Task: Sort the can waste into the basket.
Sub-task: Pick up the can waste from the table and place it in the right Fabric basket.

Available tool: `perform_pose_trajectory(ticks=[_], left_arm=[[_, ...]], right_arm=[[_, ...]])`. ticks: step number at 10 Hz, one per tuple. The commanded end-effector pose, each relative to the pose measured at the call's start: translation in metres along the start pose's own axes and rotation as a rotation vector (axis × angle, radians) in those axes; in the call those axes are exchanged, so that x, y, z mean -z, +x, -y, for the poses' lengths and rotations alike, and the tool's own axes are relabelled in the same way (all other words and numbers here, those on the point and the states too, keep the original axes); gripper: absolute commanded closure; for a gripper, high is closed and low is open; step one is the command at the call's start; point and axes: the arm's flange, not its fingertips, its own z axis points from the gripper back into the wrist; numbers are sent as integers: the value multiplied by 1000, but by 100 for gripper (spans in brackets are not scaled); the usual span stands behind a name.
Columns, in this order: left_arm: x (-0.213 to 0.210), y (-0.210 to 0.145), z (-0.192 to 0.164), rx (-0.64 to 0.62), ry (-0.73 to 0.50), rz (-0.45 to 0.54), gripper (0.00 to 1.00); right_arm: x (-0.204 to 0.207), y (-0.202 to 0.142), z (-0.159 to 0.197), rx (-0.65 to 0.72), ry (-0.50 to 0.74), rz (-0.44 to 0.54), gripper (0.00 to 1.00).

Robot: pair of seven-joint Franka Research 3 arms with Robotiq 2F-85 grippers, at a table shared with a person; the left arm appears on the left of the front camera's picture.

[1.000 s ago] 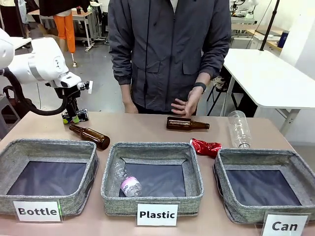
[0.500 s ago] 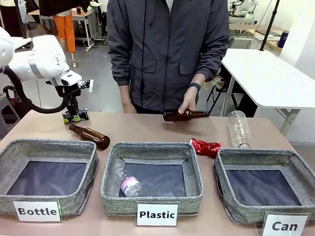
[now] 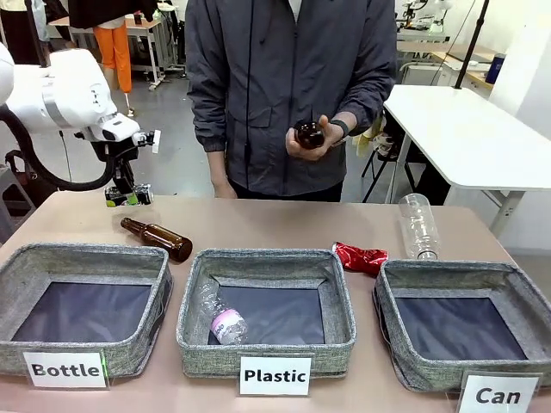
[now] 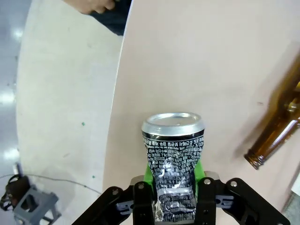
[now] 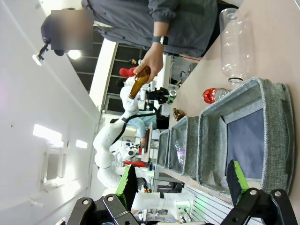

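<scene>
The left gripper (image 3: 127, 196) is clamping the dented blue-black metal drink can (image 4: 173, 159) across its light, thin-walled, crushable middle over the tan table (image 3: 258, 225)'s far-left edge; the right gripper (image 5: 182, 183)'s fingers are standing apart.

The left arm (image 3: 60, 99) is white and round, with a black cable (image 3: 77, 187) under it. The left gripper (image 4: 174, 180) is black with green pads (image 4: 148, 174) and silver screws (image 4: 141, 186). The person (image 3: 288, 52) wears a dark grey jacket (image 3: 275, 86) and a black watch (image 3: 343, 127).

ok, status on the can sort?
Left hand shut on dark can, far-left table corner. Right hand open, empty. Red can on table beside Can basket, basket empty. Person holds brown bottle above table; second bottle lies near left hand.
</scene>
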Motion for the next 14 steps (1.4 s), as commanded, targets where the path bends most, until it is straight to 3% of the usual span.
perform_pose_trajectory(ticks=[1, 4, 7, 9, 10, 11, 12, 13, 14], left_arm=[[-54, -9, 48, -61, 67, 68, 100], [-152, -44, 158, -42, 27, 207, 100], [-182, -84, 262, 4, 63, 333, 100], [-187, -110, 316, 57, 15, 478, 100], [-183, -121, 340, 95, 20, 521, 100], [-180, -128, 354, 19, 90, 567, 100], [-186, -112, 322, 46, 22, 453, 100], [-184, -123, 342, 43, 36, 502, 66], [-204, -177, 324, 63, 38, 608, 66]], right_arm=[[0, 2, -2, -27, 17, 16, 0], [0, 2, -2, -27, 17, 16, 0], [0, 2, -2, -27, 17, 16, 0], [0, 2, -2, -27, 17, 16, 0], [0, 2, -2, -27, 17, 16, 0], [0, 2, -2, -27, 17, 16, 0], [0, 2, -2, -27, 17, 16, 0], [0, 2, -2, -27, 17, 16, 0], [0, 2, -2, -27, 17, 16, 0]])
